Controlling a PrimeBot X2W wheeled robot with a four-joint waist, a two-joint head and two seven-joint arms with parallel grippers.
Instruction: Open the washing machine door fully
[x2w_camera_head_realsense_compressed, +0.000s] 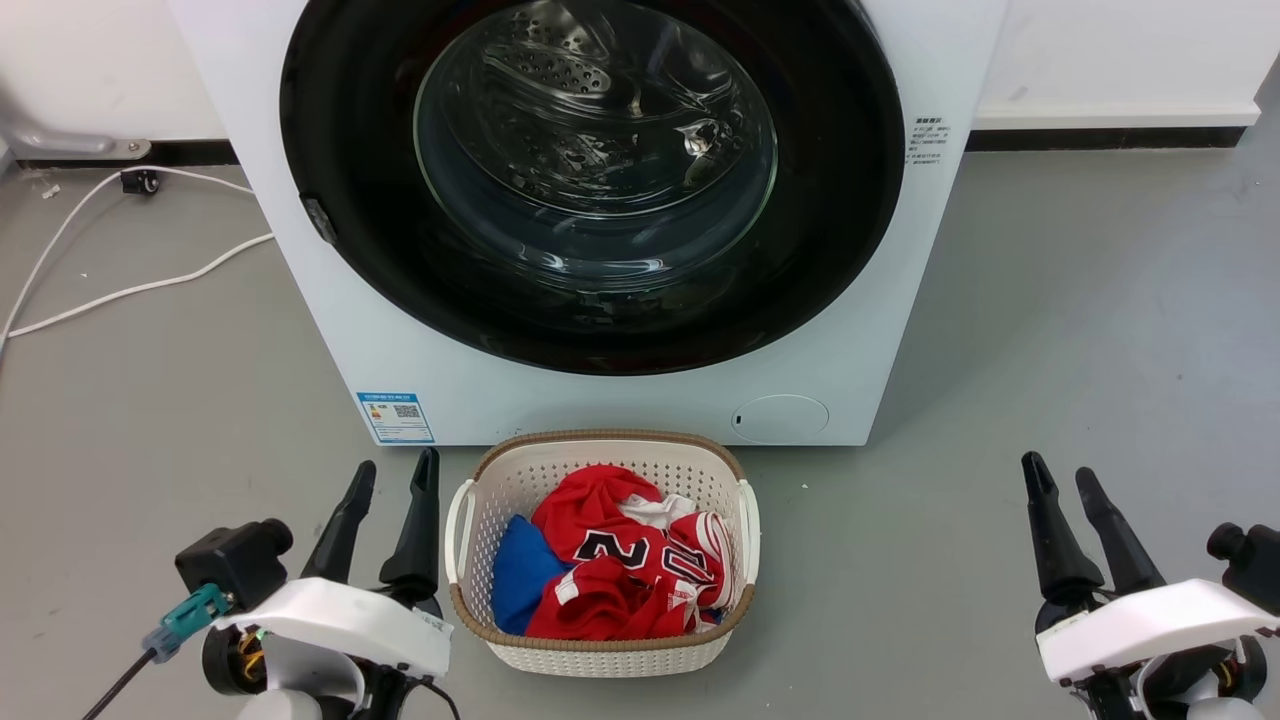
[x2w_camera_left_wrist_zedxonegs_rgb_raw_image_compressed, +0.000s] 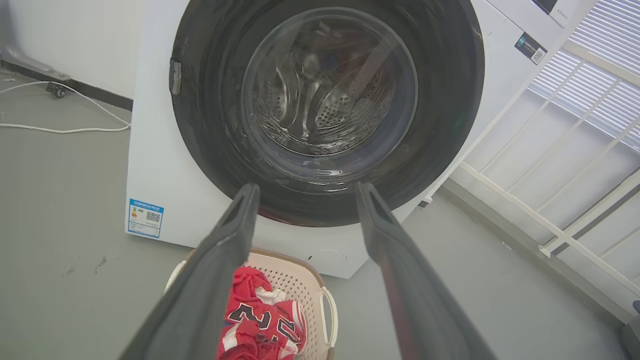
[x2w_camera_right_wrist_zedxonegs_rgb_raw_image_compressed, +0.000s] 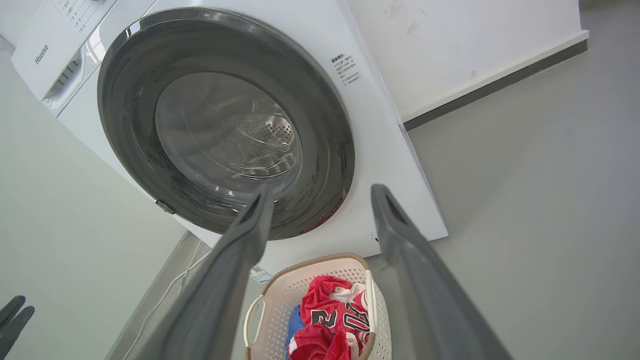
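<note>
Two long-fingered grippers wait in the foreground, the left gripper (x2w_camera_head_realsense_compressed: 396, 463) and the right gripper (x2w_camera_head_realsense_compressed: 1058, 468) each with fingers parted and nothing in their grasp, either side of a white laundry basket (x2w_camera_head_realsense_compressed: 600, 655). The basket stands on the grey floor (x2w_camera_head_realsense_compressed: 1050, 330) just in front of the washing machine (x2w_camera_head_realsense_compressed: 560, 405) and holds a heap of clothes: a red jersey (x2w_camera_head_realsense_compressed: 620, 560) with black-and-white numerals on top, and a blue garment (x2w_camera_head_realsense_compressed: 520, 570) tucked at its left. Behind it, the washing machine door (x2w_camera_head_realsense_compressed: 595, 170) appears shut flush against the machine's front, well clear of both grippers, with the steel drum visible through its domed glass. The door looks rigid and fairly weighty, and its glossy black rim is likely too slick to pinch. The best hold seems to be the small grey latch tab (x2w_camera_head_realsense_compressed: 318, 220) on the rim's left edge, nearest the left gripper. From there the door would probably swing on a hinge at the far side, passing above the basket.
</note>
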